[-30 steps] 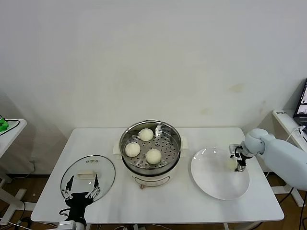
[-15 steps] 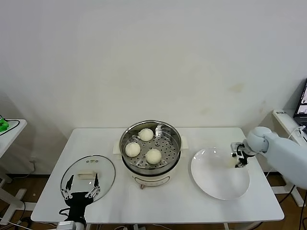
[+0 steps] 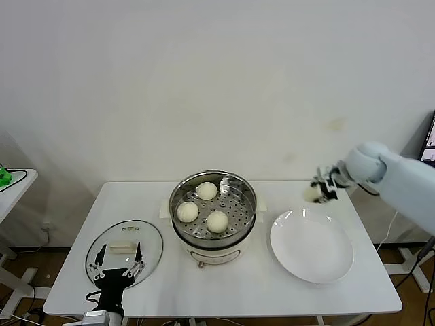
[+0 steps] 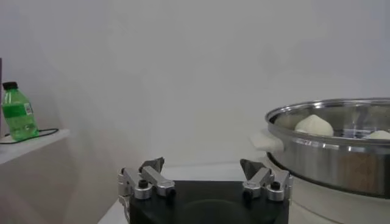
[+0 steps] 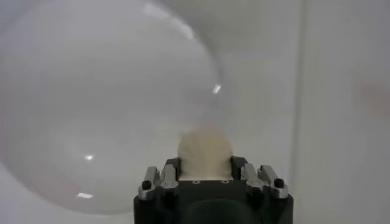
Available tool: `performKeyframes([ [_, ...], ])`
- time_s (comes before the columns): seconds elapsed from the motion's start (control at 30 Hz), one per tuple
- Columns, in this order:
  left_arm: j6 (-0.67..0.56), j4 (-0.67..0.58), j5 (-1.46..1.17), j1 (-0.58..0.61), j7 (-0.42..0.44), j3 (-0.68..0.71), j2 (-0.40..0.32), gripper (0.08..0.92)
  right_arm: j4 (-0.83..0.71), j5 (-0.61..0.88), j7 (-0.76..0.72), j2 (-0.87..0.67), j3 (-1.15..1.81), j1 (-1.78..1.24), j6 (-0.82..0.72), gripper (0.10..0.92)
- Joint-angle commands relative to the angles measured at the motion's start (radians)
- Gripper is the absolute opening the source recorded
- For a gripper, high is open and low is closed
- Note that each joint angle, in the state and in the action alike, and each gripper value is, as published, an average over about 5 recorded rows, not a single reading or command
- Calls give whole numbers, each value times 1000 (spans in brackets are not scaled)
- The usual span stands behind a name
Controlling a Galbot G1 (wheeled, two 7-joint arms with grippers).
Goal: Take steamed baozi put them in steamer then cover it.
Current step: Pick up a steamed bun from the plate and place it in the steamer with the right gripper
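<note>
Three cream-white baozi (image 3: 206, 191) (image 3: 187, 212) (image 3: 217, 221) lie on the perforated tray of the steel steamer (image 3: 249, 197) at the table's middle. My right gripper (image 3: 319, 191) hangs in the air above the far edge of the white plate (image 3: 312, 255), shut on another baozi (image 5: 205, 154) that fills the gap between its fingers. At the table's front left my left gripper (image 3: 117, 273) stands open with nothing in it, high above the table in front of the clear glass lid (image 3: 146, 242). From the left wrist the steamer (image 4: 329, 149) shows to one side with a baozi (image 4: 314, 125) inside.
The white plate (image 5: 91, 115) holds nothing. A cream handle (image 3: 124, 248) lies on the lid. A green bottle (image 4: 18, 114) stands on a side table (image 3: 17, 183) at far left. White wall rises behind the table; a shelf (image 3: 408, 166) stands at far right.
My right gripper closed on the baozi on the plate, then rose and drew back toward the far edge with it. The left arm stayed put.
</note>
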Motion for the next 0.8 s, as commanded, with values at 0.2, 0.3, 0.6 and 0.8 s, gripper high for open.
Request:
performKeyframes([
  [0.2, 1, 4, -1, -5, 0, -2, -1, 823, 144, 355, 143, 253, -223, 316, -167, 525],
  [0.3, 1, 5, -5, -9, 0, -6, 0, 823, 119, 429, 166, 314, -249, 331, -188, 526],
  [0.6, 2, 7, -13, -22, -2, -5, 1, 823, 56, 571, 206, 463, -338, 305, -231, 526],
  [0.8, 3, 5, -21, -30, -1, -5, 2, 823, 10, 568, 195, 490, -377, 274, -240, 526],
])
